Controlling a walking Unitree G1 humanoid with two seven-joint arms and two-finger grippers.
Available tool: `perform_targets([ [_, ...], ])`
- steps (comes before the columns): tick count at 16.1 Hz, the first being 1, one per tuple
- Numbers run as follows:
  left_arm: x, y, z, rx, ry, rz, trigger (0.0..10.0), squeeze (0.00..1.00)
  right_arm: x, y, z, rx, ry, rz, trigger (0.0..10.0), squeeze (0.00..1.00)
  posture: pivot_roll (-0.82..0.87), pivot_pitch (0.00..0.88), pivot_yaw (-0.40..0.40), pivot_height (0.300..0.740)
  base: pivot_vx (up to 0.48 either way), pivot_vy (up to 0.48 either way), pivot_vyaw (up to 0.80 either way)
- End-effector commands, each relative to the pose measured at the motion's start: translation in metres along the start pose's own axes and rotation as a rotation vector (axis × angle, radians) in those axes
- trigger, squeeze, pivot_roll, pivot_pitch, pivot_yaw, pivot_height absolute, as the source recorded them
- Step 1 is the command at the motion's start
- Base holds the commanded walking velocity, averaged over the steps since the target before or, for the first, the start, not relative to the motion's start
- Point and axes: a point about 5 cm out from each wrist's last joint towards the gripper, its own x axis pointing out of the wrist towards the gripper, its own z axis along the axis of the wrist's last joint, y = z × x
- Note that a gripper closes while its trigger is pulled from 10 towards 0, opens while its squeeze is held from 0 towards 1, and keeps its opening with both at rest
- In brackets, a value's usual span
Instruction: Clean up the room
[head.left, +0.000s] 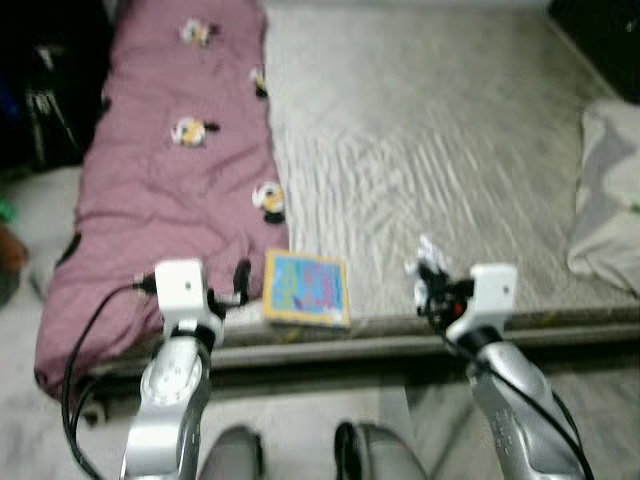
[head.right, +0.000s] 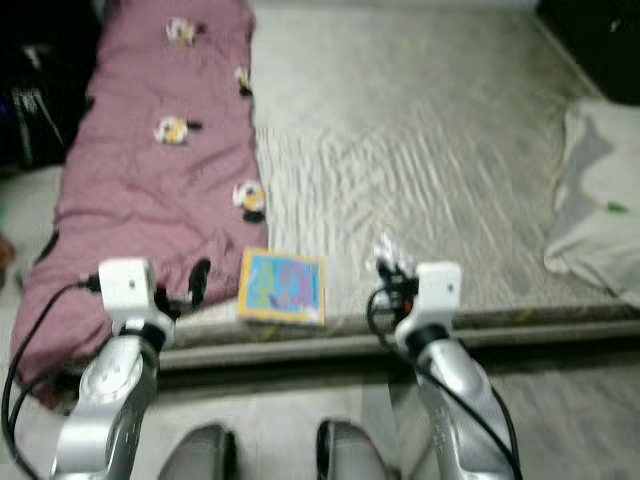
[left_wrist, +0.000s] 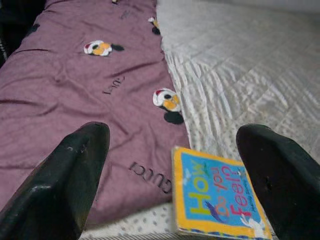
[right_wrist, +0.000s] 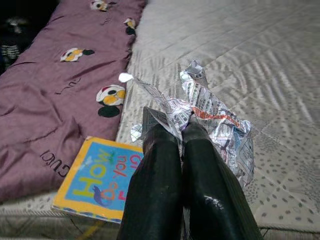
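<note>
the robot stands at the edge of a low bed covered by a grey quilted sheet (head.left: 430, 130), with a mauve satin blanket printed with cartoon faces (head.left: 170, 180) along its left side. the right gripper (right_wrist: 182, 127) has its fingers pinched together on a crumpled silvery printed wrapper (right_wrist: 210, 115), lifted just above the sheet. the left gripper (left_wrist: 175, 150) hangs with fingers wide apart near a blue and yellow board book (head.left: 307, 288) at the bed's edge. litter collection seems under way; next probably carrying the wrapper to a bin.

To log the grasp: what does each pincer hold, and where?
Right pincer: shut on the crumpled wrapper, near its middle. Left pincer: open, holding nothing.
</note>
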Motion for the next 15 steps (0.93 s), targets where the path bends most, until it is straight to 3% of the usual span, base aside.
perform_targets([
  [1,-0.0036,0.0083,-0.0044,0.008,0.019,0.031,10.0,0.00,0.0011,0.0030,0.0007,0.001,-0.006,0.007,10.0,0.00,0.00,0.188,-0.051,0.740,0.000,0.469,0.00],
  [13,-0.0004,0.0103,-0.0048,0.025,0.019,0.039,10.0,0.00,0.0059,0.0066,0.0013,-0.009,-0.026,0.024,10.0,0.00,0.01,0.175,-0.044,0.740,0.000,0.469,0.00],
  [15,-0.0010,0.0114,-0.0038,0.036,0.011,0.039,10.0,0.00,0.0063,0.0077,0.0014,-0.019,-0.028,0.032,10.0,0.00,0.01,0.174,-0.044,0.740,0.000,0.120,0.23],
])
